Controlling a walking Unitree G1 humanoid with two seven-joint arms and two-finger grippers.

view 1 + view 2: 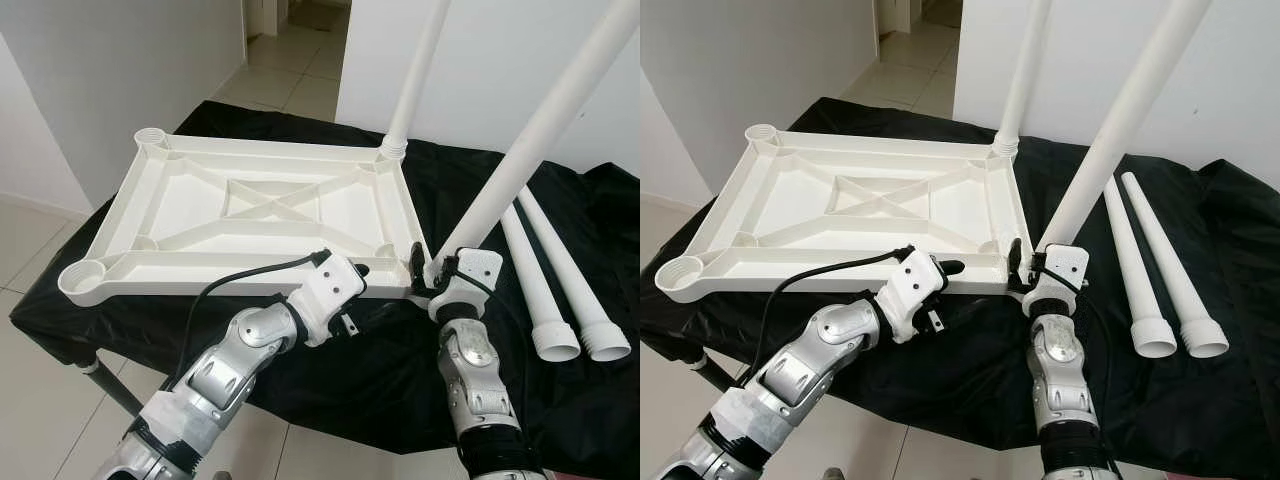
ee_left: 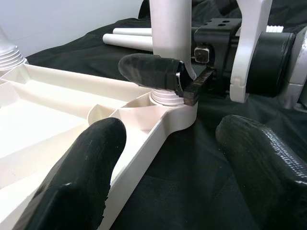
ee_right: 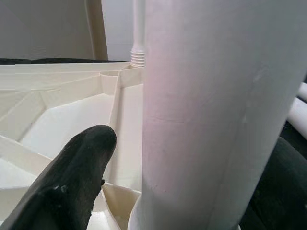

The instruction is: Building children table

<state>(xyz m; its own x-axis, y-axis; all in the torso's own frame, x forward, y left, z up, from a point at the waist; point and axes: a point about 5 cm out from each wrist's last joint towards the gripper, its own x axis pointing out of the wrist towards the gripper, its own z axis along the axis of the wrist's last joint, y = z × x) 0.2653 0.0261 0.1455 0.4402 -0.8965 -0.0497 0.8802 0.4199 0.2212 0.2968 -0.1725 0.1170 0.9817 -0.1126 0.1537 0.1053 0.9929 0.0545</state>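
Observation:
The white table top (image 1: 180,262) lies upside down on a black cloth. One white leg (image 1: 415,75) stands upright in its far right corner socket. A second leg (image 1: 540,130) leans to the right, its ribbed end (image 2: 167,98) resting in the near right corner socket. My right gripper (image 1: 428,272) is open around this leg just above the socket, one finger (image 3: 81,163) on each side. My left gripper (image 2: 170,139) is open and holds nothing. It hovers at the table top's near edge, just left of that corner, pointing toward the right gripper.
Two loose white legs (image 1: 535,280) (image 1: 578,285) lie side by side on the cloth at the right. The sockets at the far left corner (image 1: 152,137) and near left corner (image 1: 82,277) hold nothing. White walls and a tiled floor (image 1: 290,60) lie beyond.

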